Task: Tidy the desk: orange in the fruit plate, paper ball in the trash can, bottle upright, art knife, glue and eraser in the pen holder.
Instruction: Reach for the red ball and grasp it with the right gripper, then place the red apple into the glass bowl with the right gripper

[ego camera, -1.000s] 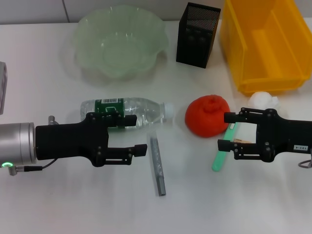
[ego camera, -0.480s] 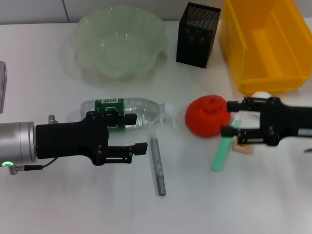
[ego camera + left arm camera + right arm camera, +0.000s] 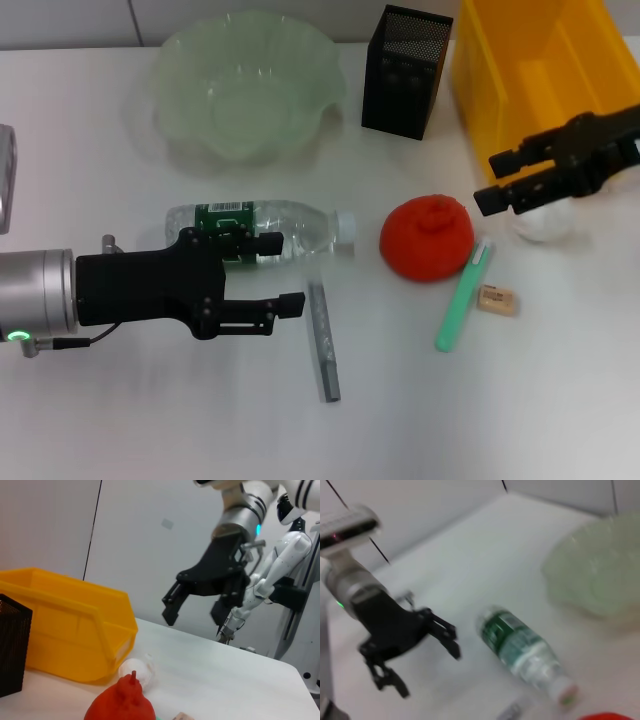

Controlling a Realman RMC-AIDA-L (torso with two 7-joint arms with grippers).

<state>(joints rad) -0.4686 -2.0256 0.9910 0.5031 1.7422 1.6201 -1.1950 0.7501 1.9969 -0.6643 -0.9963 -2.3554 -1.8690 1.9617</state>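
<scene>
Both grippers gape empty: right gripper (image 3: 492, 180) has risen from the orange (image 3: 427, 238) toward the trash can (image 3: 480, 110); left gripper (image 3: 285, 270) unmoved.

The left gripper (image 3: 287, 270) is held low at the near left of the head view, at the end of a silver wrist cylinder with a green light lit on it. Its black body is stretched out level toward the right, and its 2 fingers are spread apart with nothing between them. The right gripper (image 3: 490, 182) is seen at the far right, raised and angled, its fingers pointing left. In the left wrist view the right gripper (image 3: 196, 608) is shown hanging in the air, its 2 fingers parted and empty, below a silver wrist.
</scene>
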